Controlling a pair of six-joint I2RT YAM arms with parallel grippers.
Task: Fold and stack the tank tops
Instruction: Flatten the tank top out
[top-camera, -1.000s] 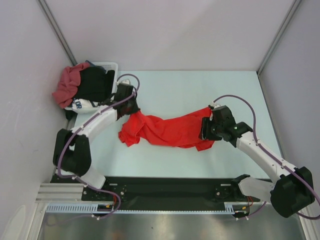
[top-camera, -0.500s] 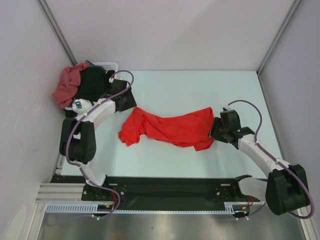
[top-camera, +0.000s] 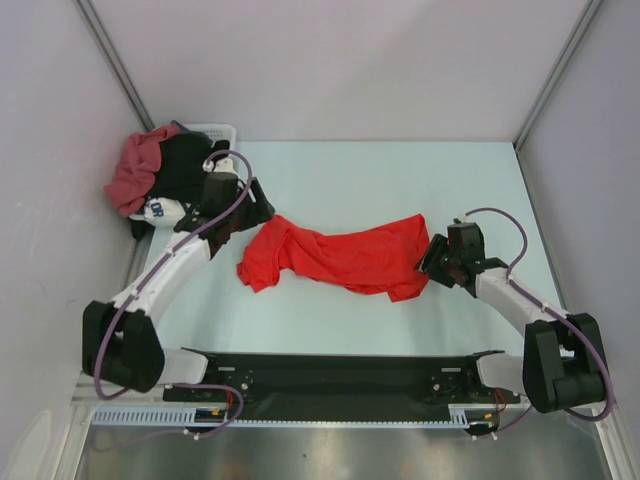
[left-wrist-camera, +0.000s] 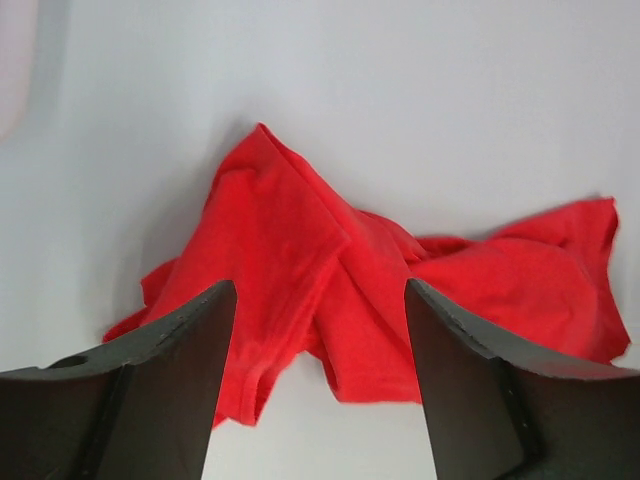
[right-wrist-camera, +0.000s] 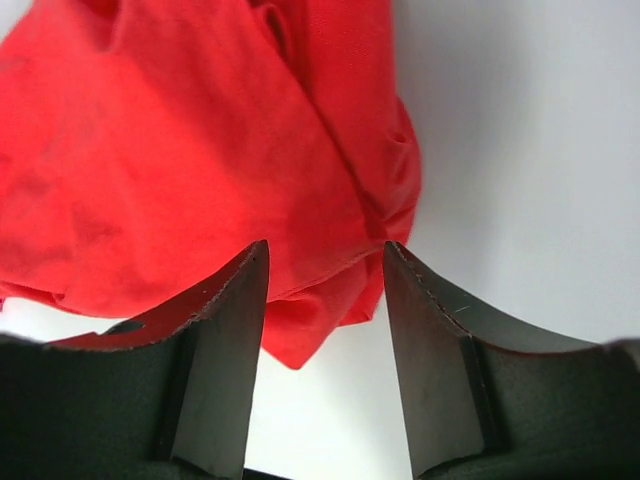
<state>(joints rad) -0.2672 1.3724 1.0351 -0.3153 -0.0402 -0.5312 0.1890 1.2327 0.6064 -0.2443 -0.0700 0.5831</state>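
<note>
Moved: the left gripper (top-camera: 250, 212) has let go of the left end of the bright red thin cloth tank top (top-camera: 335, 258) and risen a little above it; the right gripper (top-camera: 432, 255) has backed off to the garment's right end.
Red top now: it lies on the pale table (top-camera: 380, 180) between the two arms as a rumpled band running left to right, its left end bunched and doubled over.
Left end effector: in the wrist view the fingers (left-wrist-camera: 170, 380) stand well apart with nothing between them, and the top (left-wrist-camera: 330, 290) sits ahead of them on the table.
Right end effector: the jaws are parted, just short of the cloth's edge (right-wrist-camera: 200, 150); fabric shows beyond the fingertips (right-wrist-camera: 235, 300) but nothing is pinched.
Why so placed: the top looks laid down stretched lengthwise, likely so it can be regripped and smoothed before folding.
Second top: the dusty maroon-red soft sleeveless top (top-camera: 135, 170) hangs over the left side of a white plastic basket (top-camera: 215, 130) in the far-left corner, heaped beside black garments (top-camera: 185, 165) and a white cloth with dark lettering (top-camera: 160, 208).
Progress: judging by the wrinkles, no neat fold exists yet and nothing is stacked.
Next need: probably fresh holds on corners or straps, since the cloth is limp and bunches easily.
</note>
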